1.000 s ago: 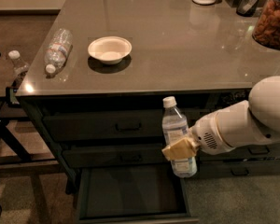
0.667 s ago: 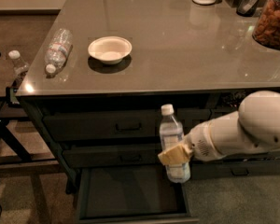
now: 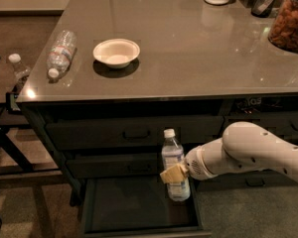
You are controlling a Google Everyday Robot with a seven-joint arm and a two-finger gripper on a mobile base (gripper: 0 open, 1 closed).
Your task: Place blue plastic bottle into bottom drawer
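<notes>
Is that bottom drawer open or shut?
Open: the dark metal bottom drawer is pulled out, floor showing. The gripper holds the clear blue-labelled bottle upright over it.

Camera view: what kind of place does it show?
Probably a kitchen or break room: a grey countertop with a bowl and a snack jar. The gripper holds the blue plastic bottle at the open bottom drawer.

Dim light glares off the countertop (image 3: pixel 188 48), leaving the drawers below shadowed.
</notes>
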